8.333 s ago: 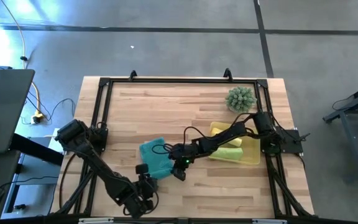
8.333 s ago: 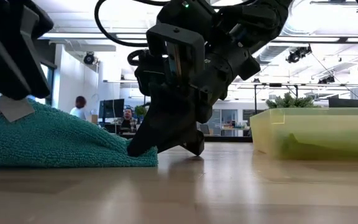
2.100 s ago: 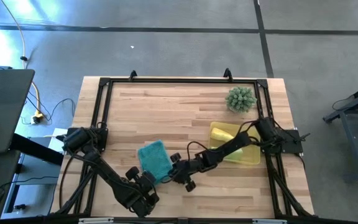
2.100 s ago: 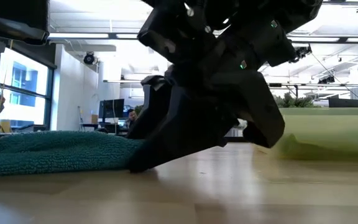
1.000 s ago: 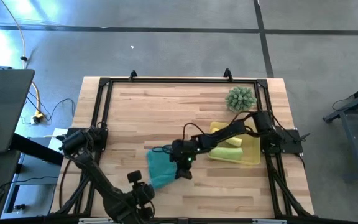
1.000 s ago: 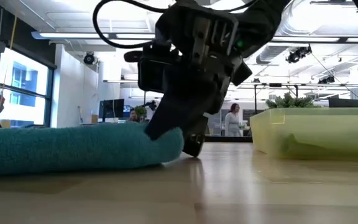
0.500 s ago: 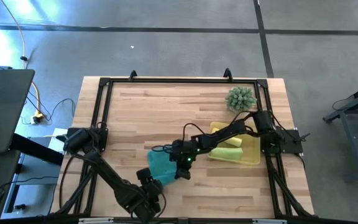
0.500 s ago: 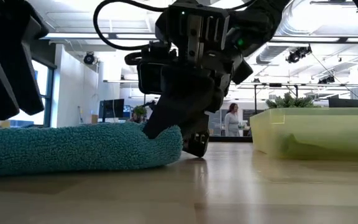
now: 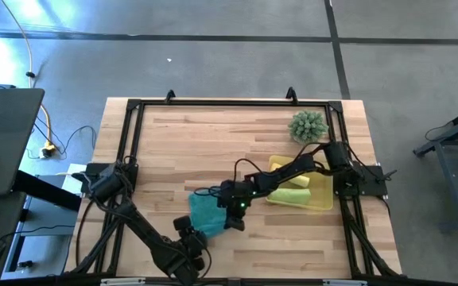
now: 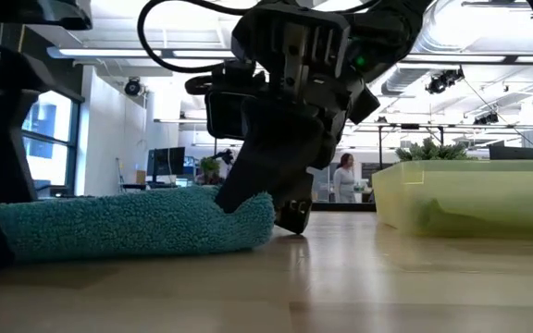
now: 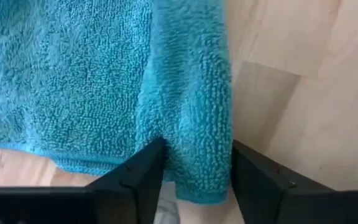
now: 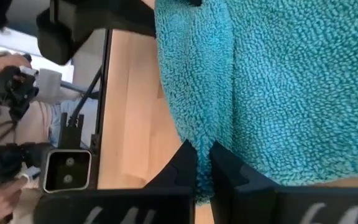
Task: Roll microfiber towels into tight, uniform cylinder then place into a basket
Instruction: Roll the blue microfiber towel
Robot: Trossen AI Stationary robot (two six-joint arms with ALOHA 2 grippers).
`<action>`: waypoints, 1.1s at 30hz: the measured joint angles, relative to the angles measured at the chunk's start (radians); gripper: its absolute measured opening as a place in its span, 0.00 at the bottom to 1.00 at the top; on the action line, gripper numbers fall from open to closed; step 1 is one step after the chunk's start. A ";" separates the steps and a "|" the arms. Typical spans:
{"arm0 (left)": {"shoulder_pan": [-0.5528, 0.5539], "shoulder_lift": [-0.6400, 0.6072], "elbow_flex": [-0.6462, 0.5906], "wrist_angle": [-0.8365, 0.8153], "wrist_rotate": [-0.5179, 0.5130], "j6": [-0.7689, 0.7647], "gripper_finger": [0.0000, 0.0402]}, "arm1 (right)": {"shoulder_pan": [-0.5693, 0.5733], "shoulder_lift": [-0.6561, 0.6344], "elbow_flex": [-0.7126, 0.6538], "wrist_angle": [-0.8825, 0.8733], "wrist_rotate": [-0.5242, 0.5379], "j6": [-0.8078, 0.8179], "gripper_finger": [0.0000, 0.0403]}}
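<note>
Left gripper (image 11: pixel 194 177) has come back onto the near end of the teal towel (image 9: pixel 206 213). A sec ago it was a bit higher up, now its fingers (image 11: pixel 138 174) are spread wide w/ the folded edge sitting between them, not pinched yet. Right gripper (image 9: pixel 230 208) hasn't budged, stays shut on the towel's far edge, pinning it to the table (image 9: pixel 213 135).

Towel itself went from lying flat to doubled over w/ a soft roll started along one side, so rolling's under way but it's loose, prob needs the left to clamp and tighten.

Basket (image 9: pixel 322 199) sits to the right w/ the yellow towel (image 9: pixel 281 165) and green towel (image 9: pixel 293 196) already in it, so teal looks like the last one.
</note>
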 joint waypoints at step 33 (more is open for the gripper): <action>-0.053 -0.247 -0.480 0.767 0.115 -0.394 0.03 | 0.315 -0.227 -0.003 -0.150 0.784 -0.923 0.27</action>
